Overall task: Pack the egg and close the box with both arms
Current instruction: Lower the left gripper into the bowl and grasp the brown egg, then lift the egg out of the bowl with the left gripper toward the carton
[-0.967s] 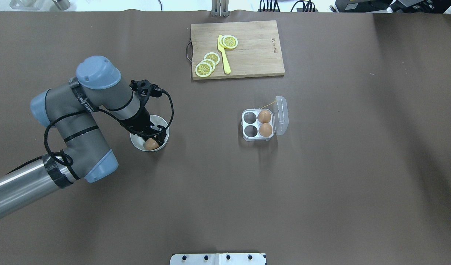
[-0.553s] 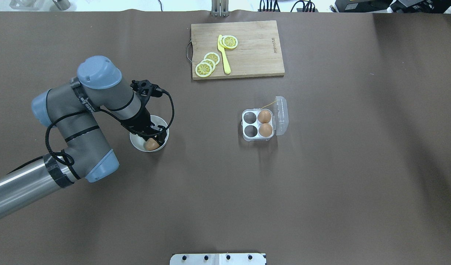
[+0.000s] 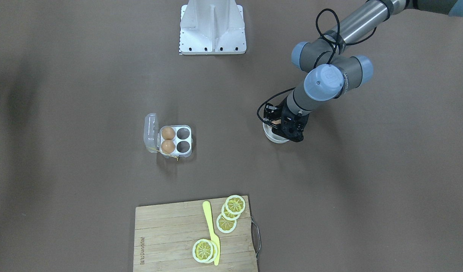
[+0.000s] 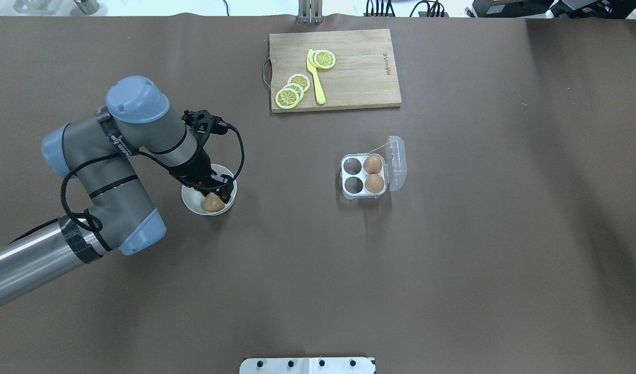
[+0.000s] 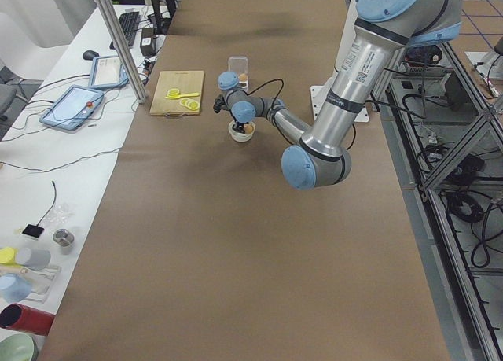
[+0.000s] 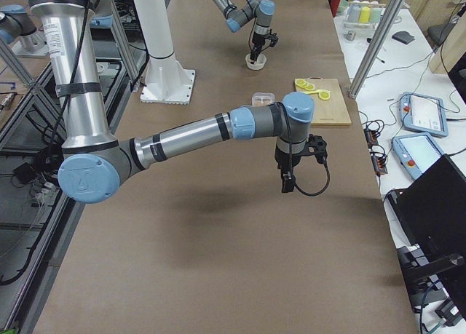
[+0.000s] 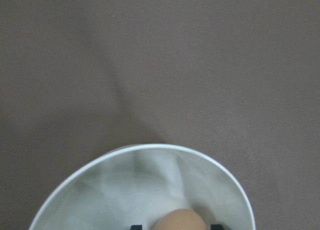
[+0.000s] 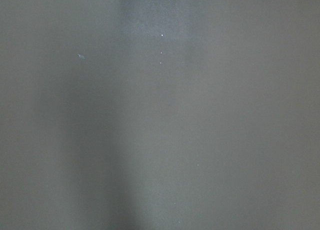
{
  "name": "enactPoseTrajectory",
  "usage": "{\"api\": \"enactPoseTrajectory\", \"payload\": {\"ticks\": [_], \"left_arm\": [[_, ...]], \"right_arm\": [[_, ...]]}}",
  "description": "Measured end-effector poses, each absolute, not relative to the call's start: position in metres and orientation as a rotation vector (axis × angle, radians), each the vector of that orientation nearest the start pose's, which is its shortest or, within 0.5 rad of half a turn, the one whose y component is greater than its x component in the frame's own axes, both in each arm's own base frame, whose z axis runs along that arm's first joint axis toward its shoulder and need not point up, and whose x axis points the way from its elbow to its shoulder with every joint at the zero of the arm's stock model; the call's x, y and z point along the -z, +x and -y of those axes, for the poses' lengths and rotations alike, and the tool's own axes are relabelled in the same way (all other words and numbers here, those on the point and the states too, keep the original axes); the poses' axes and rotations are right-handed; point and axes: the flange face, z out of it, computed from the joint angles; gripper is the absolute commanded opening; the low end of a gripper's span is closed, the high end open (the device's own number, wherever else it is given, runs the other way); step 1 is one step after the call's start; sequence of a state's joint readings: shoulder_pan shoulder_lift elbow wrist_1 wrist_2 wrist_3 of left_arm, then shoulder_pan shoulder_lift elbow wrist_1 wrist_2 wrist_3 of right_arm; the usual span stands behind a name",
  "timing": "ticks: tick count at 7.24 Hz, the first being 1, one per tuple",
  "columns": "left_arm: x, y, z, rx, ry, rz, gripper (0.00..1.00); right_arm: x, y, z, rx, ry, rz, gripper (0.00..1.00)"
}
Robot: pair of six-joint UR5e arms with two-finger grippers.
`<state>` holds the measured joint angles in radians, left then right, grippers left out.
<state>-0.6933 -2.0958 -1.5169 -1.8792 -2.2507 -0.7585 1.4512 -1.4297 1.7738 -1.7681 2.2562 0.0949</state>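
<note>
A tan egg (image 4: 212,203) lies in a white bowl (image 4: 191,204) at the table's left. My left gripper (image 4: 219,196) reaches down into the bowl and is shut on this egg; the left wrist view shows the egg (image 7: 180,219) between two black fingertips. The clear box (image 4: 364,176) stands at mid-table with its lid (image 4: 397,162) open to the right. Two eggs (image 4: 373,164) fill its right cups; the two left cups are empty. My right gripper (image 6: 287,181) hangs over bare table; I cannot tell whether it is open or shut.
A wooden cutting board (image 4: 359,78) with lemon slices (image 4: 292,91) and a yellow knife (image 4: 316,78) lies at the far side. A white metal stand (image 3: 212,28) sits at the robot's edge. Brown table lies between bowl and box.
The left arm and the bowl with the egg have hardly moved. The box has not moved.
</note>
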Motion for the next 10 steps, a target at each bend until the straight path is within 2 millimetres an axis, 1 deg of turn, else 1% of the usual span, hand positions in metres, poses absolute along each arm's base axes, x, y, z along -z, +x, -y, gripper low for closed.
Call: {"api": "enactPoseTrajectory", "payload": {"ticks": [2,4,6,8,9,10], "left_arm": [[-0.328,0.464,0.507,-0.351,0.071,-1.002,0.46],[-0.307,0.447,0.514,-0.342,0.114,-1.027,0.45],[-0.273,0.443,0.523,-0.338,0.161,-1.058,0.45],[-0.233,0.441,0.536,-0.263,0.215,-1.082,0.45],[-0.212,0.446,0.544,-0.203,0.238,-1.113,0.45],[-0.197,0.453,0.553,-0.136,0.266,-1.155,0.44]], "right_arm": [[-0.513,0.005,0.543,0.074,0.066,0.695,1.00],[-0.513,0.005,0.543,0.073,0.066,0.696,1.00],[-0.513,0.005,0.543,0.074,0.064,0.701,1.00],[-0.513,0.005,0.543,0.073,0.059,0.705,1.00],[-0.514,0.005,0.543,0.073,0.057,0.705,1.00],[-0.514,0.005,0.543,0.072,0.056,0.705,1.00]]}}
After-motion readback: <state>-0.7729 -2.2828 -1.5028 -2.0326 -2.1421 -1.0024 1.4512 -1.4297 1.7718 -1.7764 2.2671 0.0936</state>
